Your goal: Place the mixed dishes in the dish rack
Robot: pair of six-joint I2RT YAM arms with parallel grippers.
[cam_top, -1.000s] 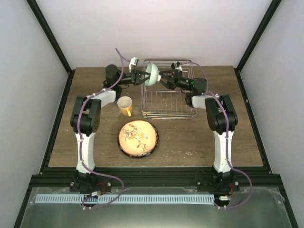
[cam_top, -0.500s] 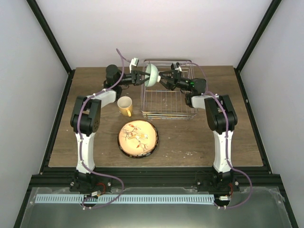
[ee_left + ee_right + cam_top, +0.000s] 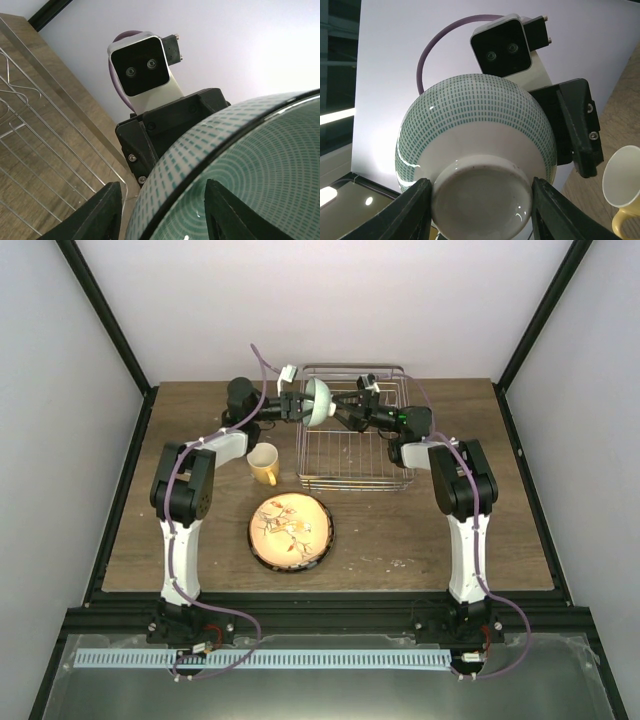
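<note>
The pale-teal bowl (image 3: 318,402) hangs tilted on its side over the far-left corner of the silver wire dish rack (image 3: 355,455). My right gripper (image 3: 340,408) is shut on the bowl's foot, with a finger pressed on each side of the foot ring in the right wrist view (image 3: 481,200). My left gripper (image 3: 300,405) is open and straddles the bowl's rim (image 3: 162,210), one finger inside the bowl (image 3: 240,165) and one outside with a gap. The yellow mug (image 3: 263,464) stands left of the rack. The stacked plates (image 3: 290,532), floral one on top, lie nearer.
The rack's wire floor (image 3: 30,125) lies below the bowl and holds no dishes. The mug's rim (image 3: 622,180) shows at the right edge of the right wrist view. Black frame posts border the wooden table (image 3: 450,530).
The bowl and both grippers shifted only slightly, a little nearer and lower over the rack's far-left corner. The mug and plates have not moved.
</note>
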